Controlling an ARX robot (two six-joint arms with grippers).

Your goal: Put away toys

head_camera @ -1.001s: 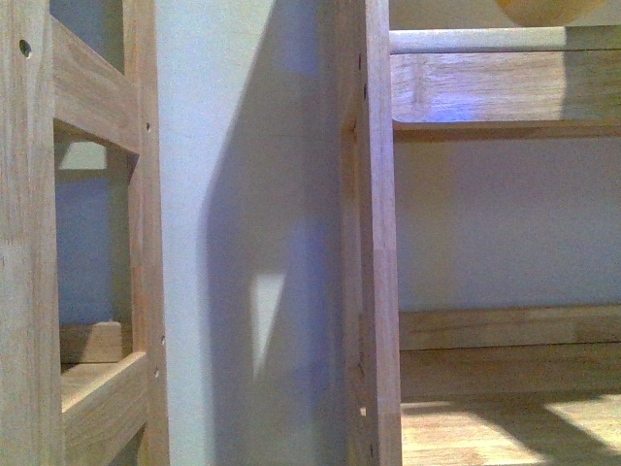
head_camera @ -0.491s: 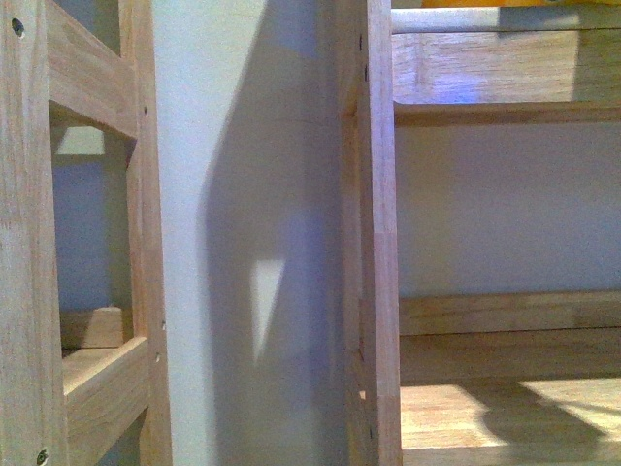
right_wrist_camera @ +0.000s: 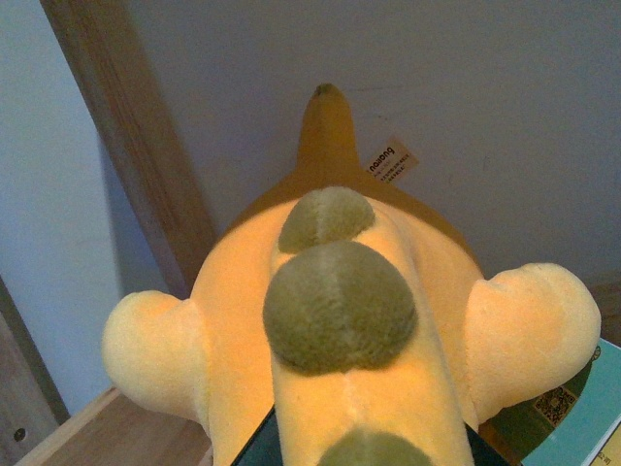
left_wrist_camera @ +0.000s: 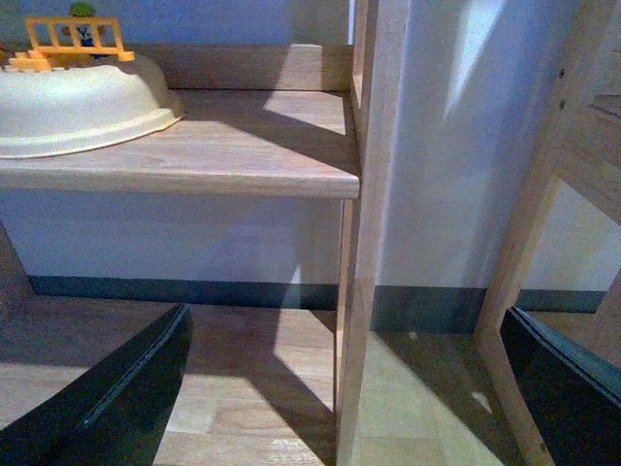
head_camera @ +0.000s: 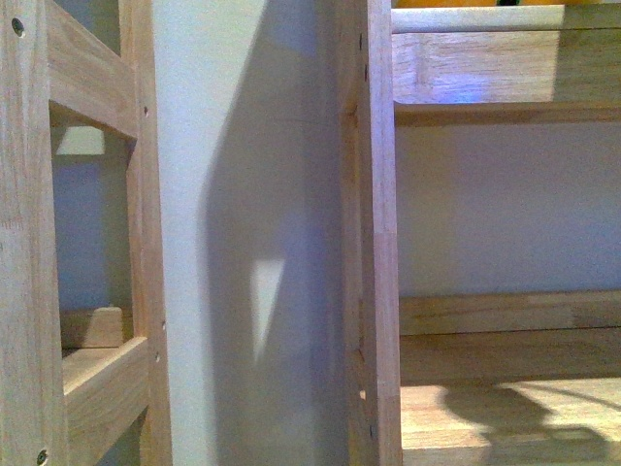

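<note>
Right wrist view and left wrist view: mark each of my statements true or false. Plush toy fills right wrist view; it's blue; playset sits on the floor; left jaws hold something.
1. An orange-yellow plush toy fills the right wrist view. True.
2. The plush is blue. False: orange-yellow with olive spots.
3. The cream playset sits on the floor. False: it rests on a wooden shelf.
4. The left gripper holds something. False: the jaws stand apart with nothing between them.

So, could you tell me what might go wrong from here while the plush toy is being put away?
The plush toy fills the right wrist view, hiding the right pincer, so the grip cannot be checked. It hangs close to a wooden upright and could snag. The front view shows only shelf frames, so placement there is unguided.
</note>
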